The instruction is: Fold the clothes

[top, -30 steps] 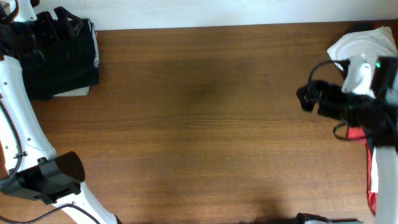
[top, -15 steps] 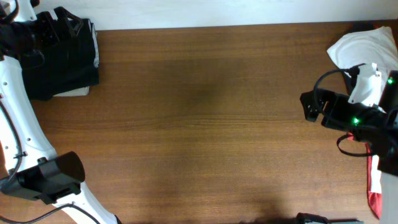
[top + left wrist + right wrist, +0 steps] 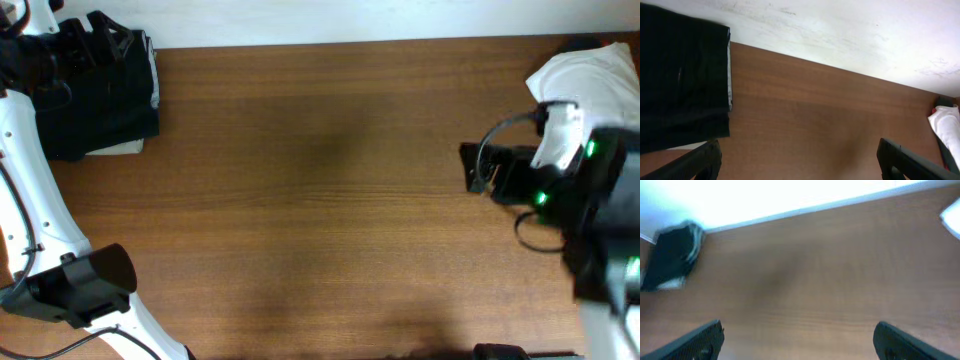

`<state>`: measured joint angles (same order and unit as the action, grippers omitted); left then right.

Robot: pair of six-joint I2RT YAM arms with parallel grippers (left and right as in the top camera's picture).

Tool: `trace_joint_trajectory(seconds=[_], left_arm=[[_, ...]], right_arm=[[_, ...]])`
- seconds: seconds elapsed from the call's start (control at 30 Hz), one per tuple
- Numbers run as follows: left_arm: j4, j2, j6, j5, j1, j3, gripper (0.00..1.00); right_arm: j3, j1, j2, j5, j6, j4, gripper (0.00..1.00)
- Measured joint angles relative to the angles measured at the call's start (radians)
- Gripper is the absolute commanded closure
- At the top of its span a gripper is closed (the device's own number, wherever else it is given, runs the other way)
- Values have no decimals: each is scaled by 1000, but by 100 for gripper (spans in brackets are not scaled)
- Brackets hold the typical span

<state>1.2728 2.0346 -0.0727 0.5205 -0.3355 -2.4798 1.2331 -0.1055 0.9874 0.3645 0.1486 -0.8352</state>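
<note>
A folded black garment (image 3: 105, 105) lies at the table's far left corner, with a white edge (image 3: 125, 148) showing under it; it also shows in the left wrist view (image 3: 682, 80) and, small, in the right wrist view (image 3: 672, 255). A crumpled white garment (image 3: 590, 75) lies at the far right and shows at the right edge of the right wrist view (image 3: 952, 215). My left gripper (image 3: 95, 45) is over the black garment's far edge, and its wrist view shows it open and empty (image 3: 800, 167). My right gripper (image 3: 472, 168) is left of the white garment, open and empty (image 3: 800, 340), above bare wood.
The brown wooden table (image 3: 320, 200) ends at a white wall along its far edge (image 3: 840, 35). The left arm's base (image 3: 80, 285) stands at the front left. The right arm's body (image 3: 590, 210) covers the table's right edge.
My right arm has shifted left and closer to the camera, off the white garment, its gripper empty. The left arm and black garment have not moved.
</note>
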Motion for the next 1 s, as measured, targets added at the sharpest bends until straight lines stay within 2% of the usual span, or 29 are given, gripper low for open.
trace_joint_trajectory(seconds=[0.2, 0.23, 0.43, 0.6, 0.7, 1.0], left_arm=[[0, 0, 0, 0, 0, 0, 1], [0, 0, 0, 0, 0, 0, 1], [-1, 0, 0, 0, 0, 0, 1], [-1, 0, 0, 0, 0, 0, 1], [-1, 0, 0, 0, 0, 0, 1], [-1, 0, 0, 0, 0, 0, 1]], right_arm=[[-447, 28, -390, 0, 0, 281, 1], [-566, 28, -468, 0, 0, 335, 1], [-979, 28, -727, 0, 10, 594, 1], [-1154, 28, -843, 0, 9, 756, 1], [-1213, 28, -908, -9, 1, 779, 1], [-1218, 28, -974, -161, -2, 776, 1]])
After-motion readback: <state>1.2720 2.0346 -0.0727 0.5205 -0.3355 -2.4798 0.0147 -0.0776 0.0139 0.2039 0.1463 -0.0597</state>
